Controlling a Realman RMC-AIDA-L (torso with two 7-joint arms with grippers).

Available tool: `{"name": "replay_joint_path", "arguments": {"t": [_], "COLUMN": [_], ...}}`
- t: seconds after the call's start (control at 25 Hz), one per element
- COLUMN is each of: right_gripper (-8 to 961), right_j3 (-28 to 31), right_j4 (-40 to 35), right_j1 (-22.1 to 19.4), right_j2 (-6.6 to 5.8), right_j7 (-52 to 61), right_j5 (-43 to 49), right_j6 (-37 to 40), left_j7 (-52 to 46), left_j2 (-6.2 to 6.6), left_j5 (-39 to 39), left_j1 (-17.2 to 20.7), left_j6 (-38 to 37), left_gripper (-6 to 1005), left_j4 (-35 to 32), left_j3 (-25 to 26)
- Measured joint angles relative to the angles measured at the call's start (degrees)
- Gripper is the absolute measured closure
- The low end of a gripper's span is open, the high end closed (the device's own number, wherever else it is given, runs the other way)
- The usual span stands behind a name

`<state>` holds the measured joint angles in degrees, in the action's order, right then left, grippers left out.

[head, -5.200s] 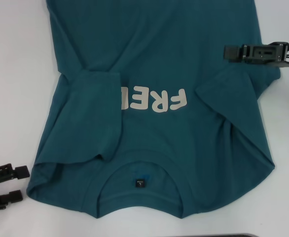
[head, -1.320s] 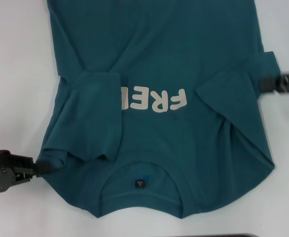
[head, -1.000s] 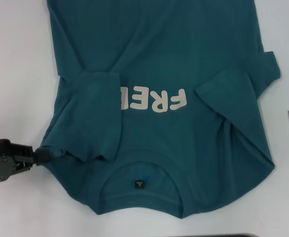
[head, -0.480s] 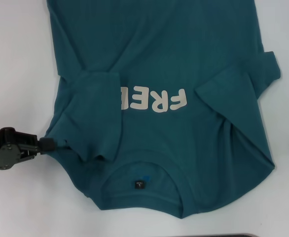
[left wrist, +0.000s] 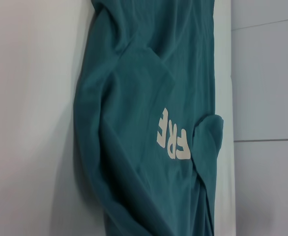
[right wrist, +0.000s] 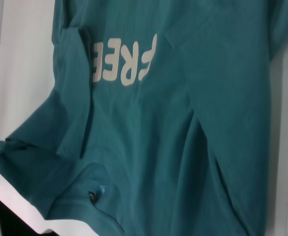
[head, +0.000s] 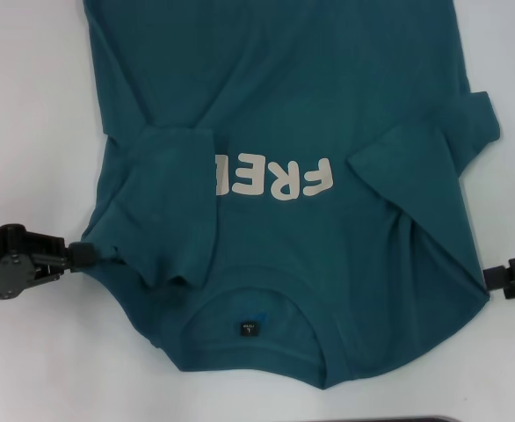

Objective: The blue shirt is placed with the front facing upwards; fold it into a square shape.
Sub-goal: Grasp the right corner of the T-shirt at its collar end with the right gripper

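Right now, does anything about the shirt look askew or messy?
Yes. The blue shirt lies rumpled: its folded-in left sleeve covers part of the chest lettering, and the left gripper pinches that shoulder edge. The right gripper sits at the opposite edge.

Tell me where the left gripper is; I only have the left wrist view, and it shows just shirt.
Observer: In the head view, the left gripper is pinched shut on the blue shirt at its left edge, beside the folded-in sleeve.
Operator: And the right one?
Observer: The right gripper sits at the shirt's right edge, near the shoulder.
Operator: Collar facing up?
Observer: Yes, the neck label shows inside the collar, nearest the robot.
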<state>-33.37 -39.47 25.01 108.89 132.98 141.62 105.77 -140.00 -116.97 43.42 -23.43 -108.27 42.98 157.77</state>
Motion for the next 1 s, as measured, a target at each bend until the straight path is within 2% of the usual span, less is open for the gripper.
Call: {"name": "replay_joint_path", "arguments": {"t": [0.4,1.0], "right_gripper": [207,207], "right_j3": [0.2,0.6], "right_j4": [0.0,0.1], "right_j1": [-0.7,-0.2], "right_j2": [0.38,1.65], "right_j7": [-0.7,-0.1], "right_j5": [0.6,2.6], "right_j6": [-1.7,-3.3], "left_j7": [0.0,0.0], "left_j2": [0.17,0.17], "left_j5": [0.0,0.0], "left_j1": [-0.7,-0.7], "left_j6": [0.6,0.6], "left_gripper": [961,961], "left_j4": [-0.2,-0.3], "left_j3": [0.0,0.0]}}
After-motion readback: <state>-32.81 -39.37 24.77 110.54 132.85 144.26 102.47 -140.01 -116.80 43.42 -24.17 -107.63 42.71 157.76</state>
